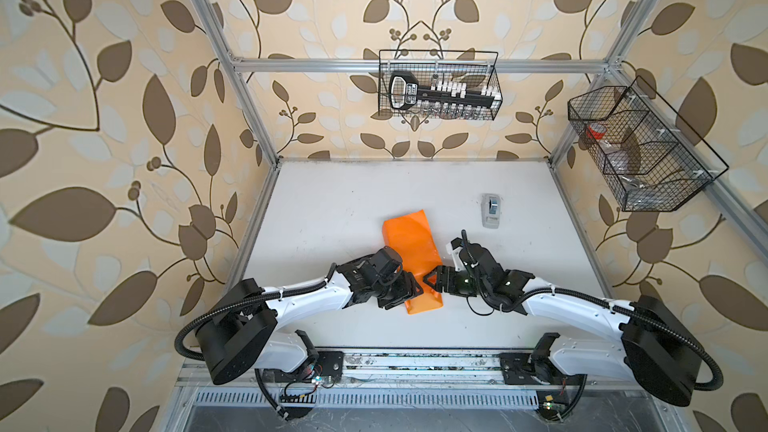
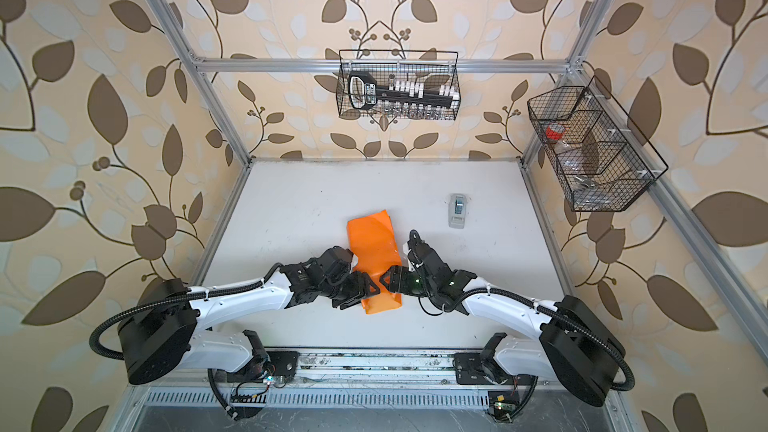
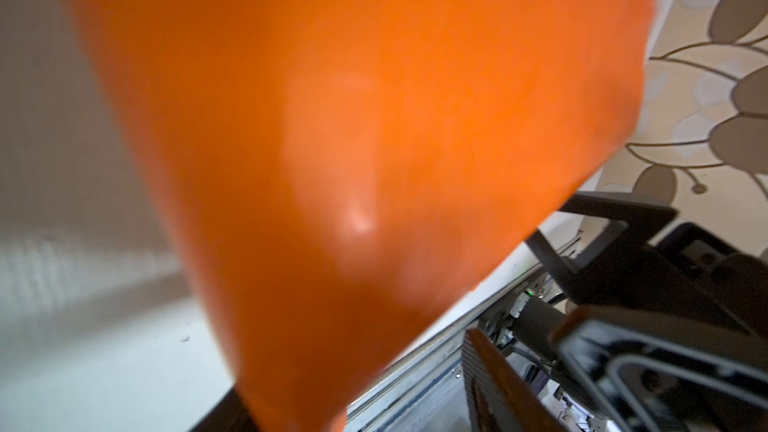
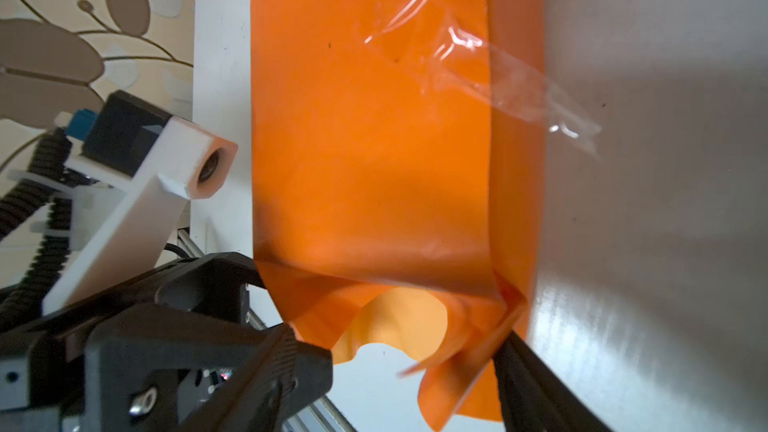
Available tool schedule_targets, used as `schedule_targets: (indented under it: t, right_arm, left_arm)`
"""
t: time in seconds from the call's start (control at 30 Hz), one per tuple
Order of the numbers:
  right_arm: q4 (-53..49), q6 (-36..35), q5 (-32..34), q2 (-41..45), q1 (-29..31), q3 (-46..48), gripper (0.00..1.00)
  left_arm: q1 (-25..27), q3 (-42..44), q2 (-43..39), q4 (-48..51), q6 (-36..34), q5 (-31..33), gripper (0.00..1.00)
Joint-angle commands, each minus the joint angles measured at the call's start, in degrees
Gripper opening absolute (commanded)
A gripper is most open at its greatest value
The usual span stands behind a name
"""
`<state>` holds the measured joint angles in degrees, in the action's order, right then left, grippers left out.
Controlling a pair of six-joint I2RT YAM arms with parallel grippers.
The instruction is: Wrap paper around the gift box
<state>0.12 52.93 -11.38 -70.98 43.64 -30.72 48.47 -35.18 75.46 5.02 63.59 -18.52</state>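
Paper (image 1: 409, 243) lies mid-bench as a long folded tube, running from the near edge toward the back wall. The bench (image 1: 332, 201) and tube look the same in both top views. Left claw (image 1: 417, 286) and right claw (image 1: 431, 280) meet nose to nose over the tube's near end. The top views are too coarse for me to read the jaws.

The right wrist view fills that in. The right claw's fingers (image 4: 291, 351) stand spread, one on each side of the tube's crumpled open end, with the paper brushing both. Only this view shows a strip of clear tape (image 4: 511, 85) on the overlap seam, one end hanging off over the bench.

The left wrist view is nearly all blurred orange, very close. I can't tell how the left claw's jaws stand.

Only the top views show the dispenser (image 1: 491, 209), back right on the bench, well apart from the paper.

The bench is white and scuffed. Around it: leaf wallpaper (image 1: 104, 118), an aluminium frame (image 1: 311, 64), a back basket (image 1: 436, 85) on the rail and a side basket (image 1: 648, 151) at right.
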Motion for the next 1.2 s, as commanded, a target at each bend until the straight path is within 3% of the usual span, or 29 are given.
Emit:
schedule_targets:
  t: [0.0,0.37,0.83,1.17]
  right_arm:
    - [4.89,4.57,-2.13,0.89,-0.66,1.95,0.79]
    - [16.57,14.42,-3.74,2.46,-2.28,5.39,0.87]
    - [25.77,18.98,-3.79,-2.65,-3.3,7.02,0.87]
    - [27.77,21.65,1.29,0.53,-2.87,9.8,0.87]
  left_arm:
    - [0.4,1.47,-3.61,-4.17,2.44,2.99,0.66]
    - [-0.59,1.27,-2.6,-7.37,5.43,5.68,0.69]
    - [-2.76,4.16,-0.43,-15.0,10.33,6.27,0.65]
    - [-3.9,5.13,-3.04,-17.23,12.92,8.34,0.62]
